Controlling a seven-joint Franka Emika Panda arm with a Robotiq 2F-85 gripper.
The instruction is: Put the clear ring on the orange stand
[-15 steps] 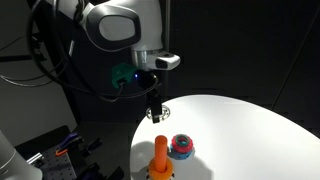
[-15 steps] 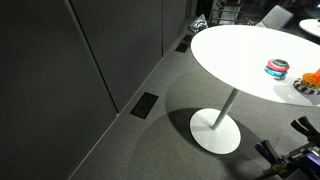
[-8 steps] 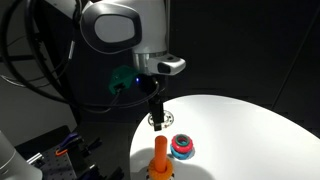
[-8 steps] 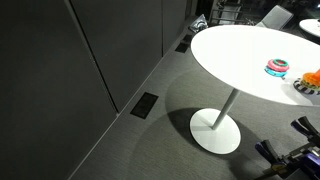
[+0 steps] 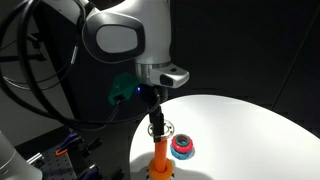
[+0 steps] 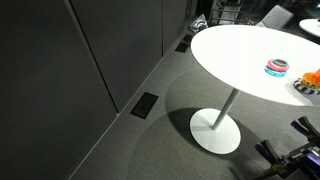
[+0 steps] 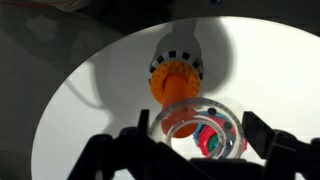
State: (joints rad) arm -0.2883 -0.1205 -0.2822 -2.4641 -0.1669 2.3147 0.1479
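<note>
The orange stand (image 5: pixel 160 160) is an upright peg on a wider base near the edge of the white round table (image 5: pixel 250 120). My gripper (image 5: pixel 155 124) is nearly wide open on the clear ring (image 5: pixel 159 128) and holds it just above the peg's top. In the wrist view the clear ring (image 7: pixel 196 130) sits between my fingers (image 7: pixel 198 142), with the orange stand (image 7: pixel 178 80) just beyond it and partly seen through it. The stand also shows at the frame edge of an exterior view (image 6: pixel 309 82).
A squat red-and-blue ring stack (image 5: pixel 182 147) stands right next to the stand; it also shows in the wrist view (image 7: pixel 212 138) and in an exterior view (image 6: pixel 277 68). The table (image 6: pixel 230 50) stands on one pedestal over grey carpet. Dark walls stand around it.
My gripper has carried the clear ring down and toward the table's near edge, from behind the ring stack to just above the orange stand.
</note>
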